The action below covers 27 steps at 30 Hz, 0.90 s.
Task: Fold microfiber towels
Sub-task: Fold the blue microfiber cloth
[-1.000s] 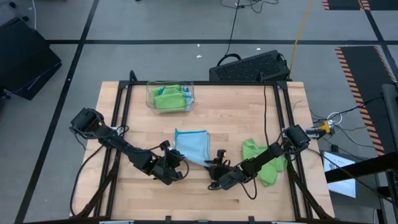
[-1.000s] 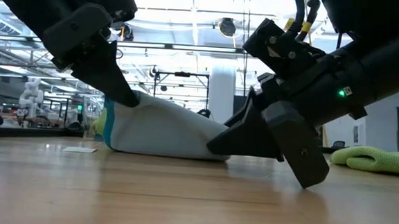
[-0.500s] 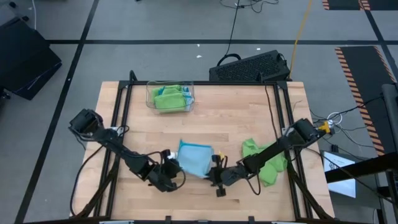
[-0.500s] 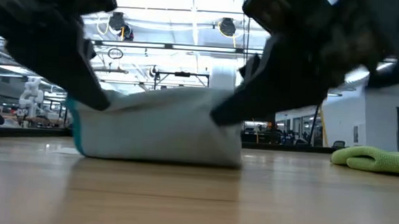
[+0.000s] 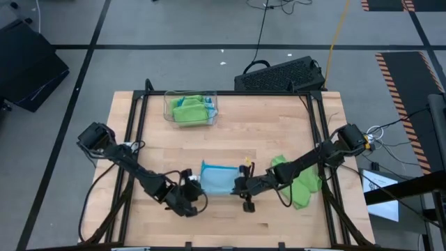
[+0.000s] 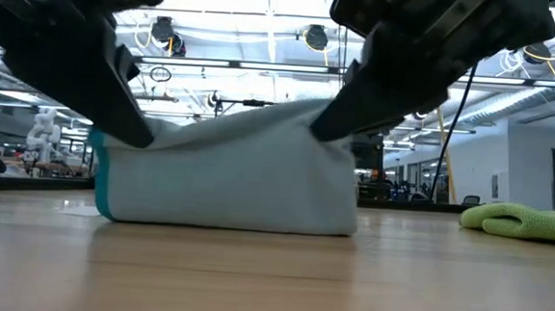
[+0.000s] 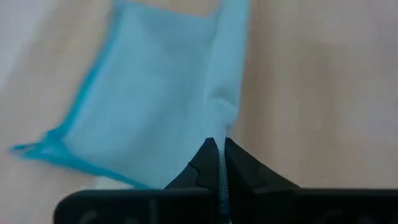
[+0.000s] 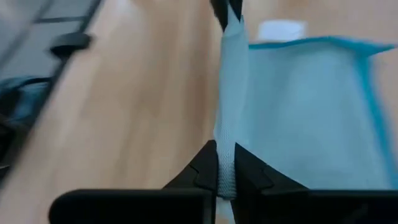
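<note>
The desk (image 5: 279,132) carries a blue towel (image 5: 216,179) near its front middle, lifted at two corners. It looks light, thin and limp, sagging between grips, so edges or corners are the places to hold. The left end effector (image 7: 218,147) and right end effector (image 8: 224,149) each pinch a towel edge. The low view shows the draped fold standing up; the high view shows a green towel (image 5: 298,183) alongside and the tray (image 5: 191,109) behind.

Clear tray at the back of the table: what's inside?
The clear tray holds lime green and blue towels, bunched together. How many there are, or whether anything lies beneath them, can't be seen: the top cloths cover the rest.
</note>
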{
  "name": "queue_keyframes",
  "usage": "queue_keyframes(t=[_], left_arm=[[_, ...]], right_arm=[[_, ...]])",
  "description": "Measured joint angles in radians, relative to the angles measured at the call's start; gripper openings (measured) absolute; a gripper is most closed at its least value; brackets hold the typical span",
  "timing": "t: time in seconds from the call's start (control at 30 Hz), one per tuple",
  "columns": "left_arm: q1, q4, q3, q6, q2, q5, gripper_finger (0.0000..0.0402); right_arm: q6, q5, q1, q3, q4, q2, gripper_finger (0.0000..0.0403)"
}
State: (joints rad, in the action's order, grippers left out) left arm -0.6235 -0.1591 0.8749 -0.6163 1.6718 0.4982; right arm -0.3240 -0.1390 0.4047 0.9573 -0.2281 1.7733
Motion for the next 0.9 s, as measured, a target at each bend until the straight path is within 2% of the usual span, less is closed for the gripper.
queue_keyframes(t=[0.1, 0.17, 0.33, 0.5, 0.67, 0.9], left_arm=[[-0.024, 0.128, 0.0, 0.09, 0.0, -0.11, 0.0012], [-0.043, 0.188, 0.0, 0.151, 0.0, -0.142, 0.0021], [-0.036, 0.138, 0.0, 0.186, -0.007, -0.044, 0.0013], [0.029, -0.008, 0.0, 0.073, -0.007, -0.041, 0.0014], [0.048, -0.077, 0.0, 0.0, -0.007, -0.07, 0.0026], [0.052, -0.085, 0.0, -0.021, -0.007, -0.052, 0.0008]], right_arm=[[-0.029, 0.118, 0.007, 0.0, -0.01, 0.0, 0.0015], [-0.029, 0.144, 0.016, 0.0, -0.013, 0.0, 0.0015], [-0.02, 0.074, 0.014, -0.002, 0.001, 0.0, 0.0015], [0.007, -0.017, -0.019, -0.026, 0.0, 0.0, 0.0015], [0.024, -0.019, -0.059, -0.058, -0.041, 0.0, 0.0015], [0.06, -0.016, -0.084, -0.089, -0.119, 0.01, 0.0015]])
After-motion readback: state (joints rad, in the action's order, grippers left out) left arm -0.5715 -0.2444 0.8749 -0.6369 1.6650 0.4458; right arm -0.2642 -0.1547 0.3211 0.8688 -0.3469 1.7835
